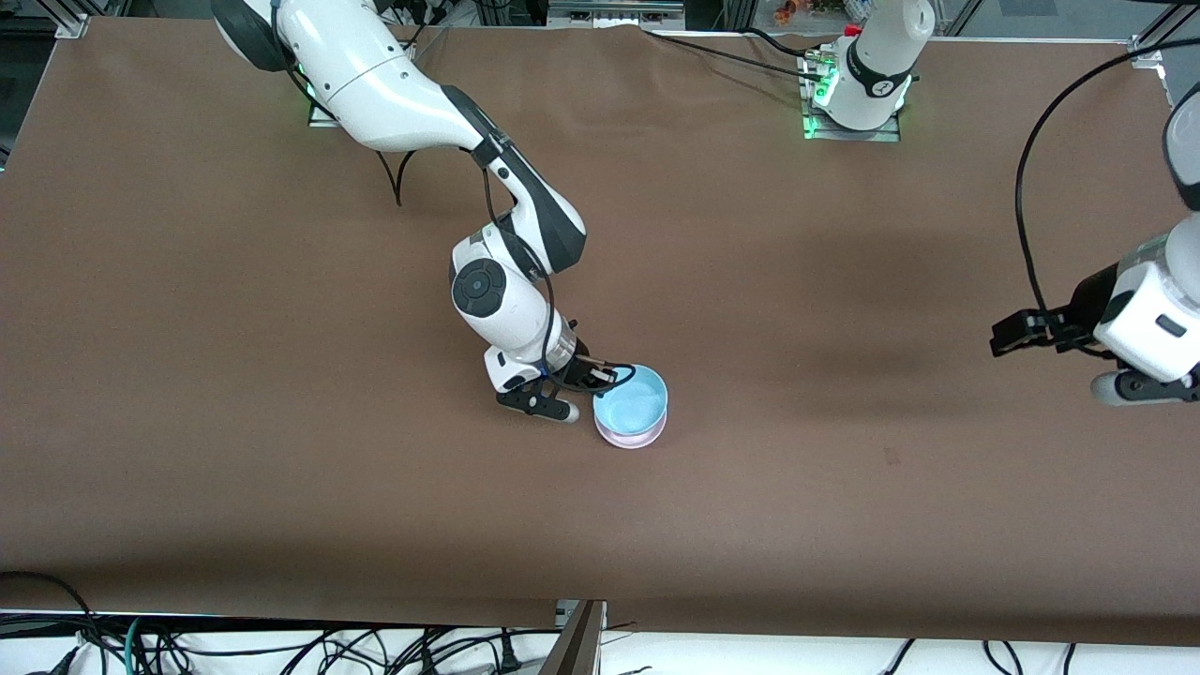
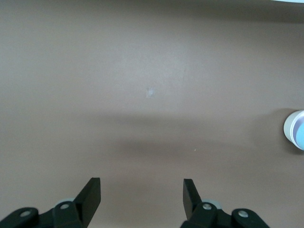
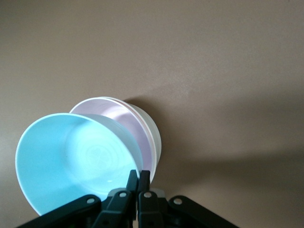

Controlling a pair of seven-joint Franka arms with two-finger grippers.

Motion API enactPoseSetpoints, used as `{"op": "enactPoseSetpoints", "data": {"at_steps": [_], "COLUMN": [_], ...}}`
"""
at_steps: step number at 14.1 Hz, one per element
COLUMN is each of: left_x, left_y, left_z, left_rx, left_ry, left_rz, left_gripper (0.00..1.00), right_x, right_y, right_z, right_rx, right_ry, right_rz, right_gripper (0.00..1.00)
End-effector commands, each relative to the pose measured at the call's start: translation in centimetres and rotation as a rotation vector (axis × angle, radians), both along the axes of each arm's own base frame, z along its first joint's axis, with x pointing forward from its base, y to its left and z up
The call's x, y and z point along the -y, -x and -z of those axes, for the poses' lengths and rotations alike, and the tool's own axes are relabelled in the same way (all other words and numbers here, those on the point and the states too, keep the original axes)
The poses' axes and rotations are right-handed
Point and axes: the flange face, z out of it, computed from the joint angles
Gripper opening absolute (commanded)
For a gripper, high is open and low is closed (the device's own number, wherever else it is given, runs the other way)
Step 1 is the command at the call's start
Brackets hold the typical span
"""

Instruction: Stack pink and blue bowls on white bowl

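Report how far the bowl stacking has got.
Done: the pink bowl sits nested in the white bowl. In hand: the right pincer is shut on the rim of the blue bowl, which sits tilted over the pink one, not yet seated. Left: lower it flat and let go. The left pincer waits open over bare table at its own end.

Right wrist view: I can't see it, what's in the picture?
The right gripper pinches the rim of a blue bowl, tilted over a pink bowl nested in a white bowl on the brown table.
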Motion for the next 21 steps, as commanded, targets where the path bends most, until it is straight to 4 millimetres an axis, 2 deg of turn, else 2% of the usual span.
{"op": "enactPoseSetpoints", "data": {"at_steps": [1, 2, 4, 6, 7, 10, 12, 13, 15, 16, 17, 20, 21], "left_x": [0.0, 0.0, -0.5, -0.6, -0.6, -0.4, 0.0, 0.1, 0.1, 0.2, 0.2, 0.3, 0.3], "left_y": [4.4, 5.5, 5.8, 5.3, 5.2, 5.1, 5.3, 5.3, 5.2, 5.3, 5.6, 7.4, 7.9], "left_z": [-4.9, -6.2, -6.2, -4.2, -3.4, -3.1, -2.7, -2.7, -2.5, -2.1, -2.1, -1.4, -1.3], "left_rx": [-0.005, -0.007, -0.018, -0.036, -0.032, -0.033, -0.042, -0.041, -0.038, -0.031, -0.018, 0.007, 0.011], "left_ry": [-0.003, -0.005, 0.006, 0.006, 0.006, 0.006, 0.006, 0.006, 0.005, 0.003, -0.002, -0.009, -0.011], "left_rz": [0.021, 0.021, 0.014, 0.012, 0.012, 0.016, 0.022, 0.023, 0.025, 0.025, 0.025, 0.025, 0.025], "left_gripper": [0.79, 0.79, 0.79, 0.79, 0.79, 0.80, 0.80, 0.80, 0.80, 0.80, 0.80, 0.80, 0.80], "right_x": [-0.4, -0.4, -0.4, -0.4, -0.1, -0.1, 0.6, 2.0, 5.1, 7.4, 10.5, 21.6, 24.6], "right_y": [-0.6, -0.6, -0.6, -0.6, -0.8, -0.8, -1.0, -1.7, -2.6, -3.1, -3.8, -4.9, -4.8], "right_z": [-0.1, -0.1, 0.0, -0.1, -0.2, -0.7, -1.6, -2.9, -5.8, -7.7, -10.5, -16.8, -17.9], "right_rx": [0.028, 0.029, 0.026, 0.029, 0.026, 0.023, -0.010, -0.029, -0.046, -0.057, -0.066, -0.153, -0.193], "right_ry": [0.003, 0.003, 0.002, 0.003, 0.002, 0.002, 0.026, 0.049, 0.136, 0.183, 0.215, 0.257, 0.252], "right_rz": [-0.008, -0.006, -0.004, -0.006, 0.001, -0.003, -0.016, -0.019, -0.134, -0.213, -0.277, -0.484, -0.524], "right_gripper": [0.00, 0.00, 0.02, 0.99, 1.00, 1.00, 1.00, 1.00, 1.00, 1.00, 1.00, 1.00, 1.00]}}
